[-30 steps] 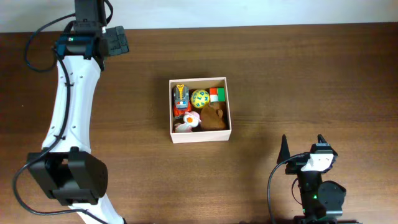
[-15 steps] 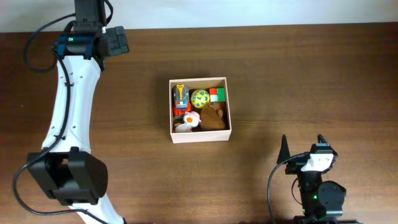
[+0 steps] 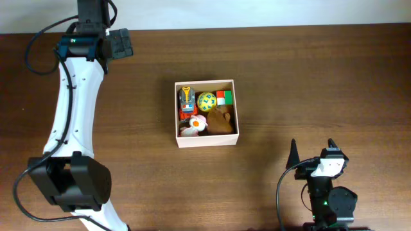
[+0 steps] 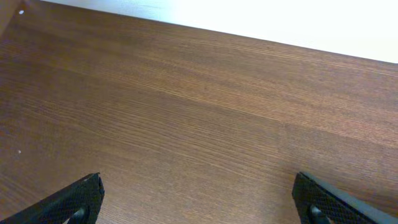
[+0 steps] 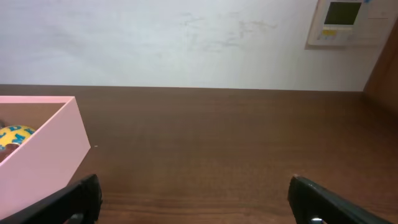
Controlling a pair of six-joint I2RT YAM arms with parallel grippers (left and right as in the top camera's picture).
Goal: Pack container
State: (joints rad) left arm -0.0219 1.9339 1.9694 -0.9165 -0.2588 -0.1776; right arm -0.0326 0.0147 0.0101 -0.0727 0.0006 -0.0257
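The left gripper [image 4: 199, 194] at the far left edge and the right gripper [image 5: 193, 191] at the near right both gape wide, holding nothing, well apart from the container [image 3: 209, 140], which sits mid-table [image 3: 321, 77] holding a yellow ball [image 3: 207, 101] and other small toys.

A dark brown wood-grain tabletop [image 3: 308, 77] carries a square, shallow, white-walled cardboard container [image 3: 207, 140] at its centre, the left arm's black base [image 3: 67, 183] at 7 o'clock, the right arm's black base [image 3: 329, 204] at 5 o'clock.
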